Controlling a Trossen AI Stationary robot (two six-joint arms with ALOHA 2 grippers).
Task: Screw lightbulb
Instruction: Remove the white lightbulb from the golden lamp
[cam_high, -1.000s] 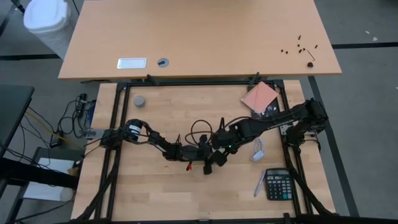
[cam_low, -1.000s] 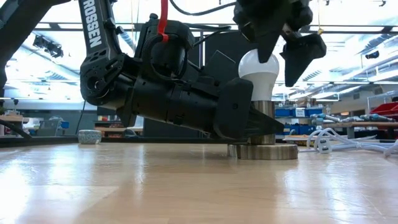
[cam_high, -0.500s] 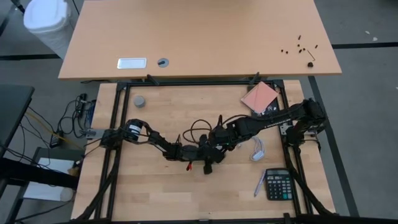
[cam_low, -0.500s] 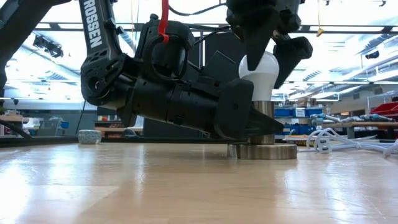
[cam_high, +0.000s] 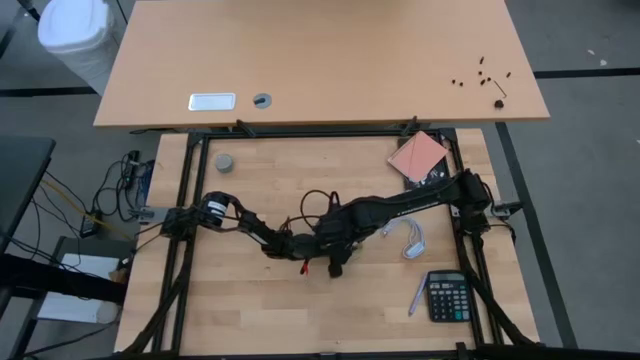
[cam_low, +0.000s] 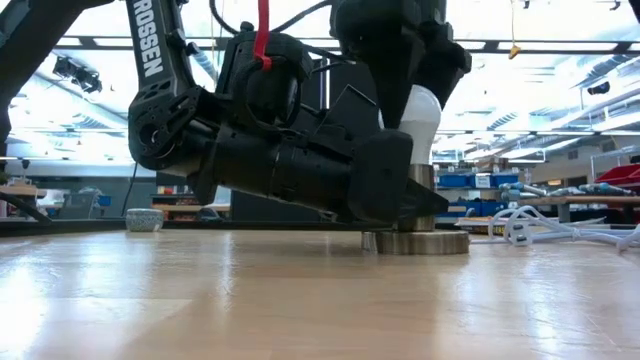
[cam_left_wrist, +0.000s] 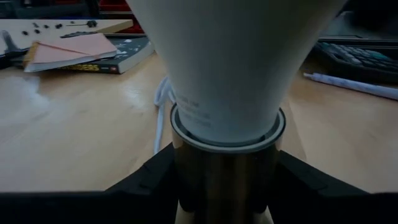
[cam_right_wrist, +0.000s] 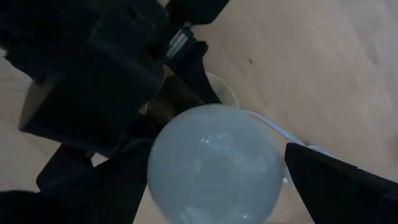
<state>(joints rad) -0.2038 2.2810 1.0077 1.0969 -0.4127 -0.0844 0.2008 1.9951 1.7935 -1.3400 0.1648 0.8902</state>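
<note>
White glossy bulb (cam_right_wrist: 214, 165), one, upright in socket (cam_left_wrist: 227, 168); socket clamped by left gripper (cam_left_wrist: 225, 186); right gripper (cam_right_wrist: 214, 180) open, straddling bulb.

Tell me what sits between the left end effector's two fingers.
The metal socket stem, with the lightbulb seated in its top, stands between the left end effector's fingers; the left wrist view shows it.

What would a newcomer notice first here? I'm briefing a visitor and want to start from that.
The white lightbulb standing in a metal socket near the table's middle. The left gripper clamps the socket from the side, and the right gripper straddles the bulb's head from above, fingers spread. A calculator lies near the table's front right corner.
</note>
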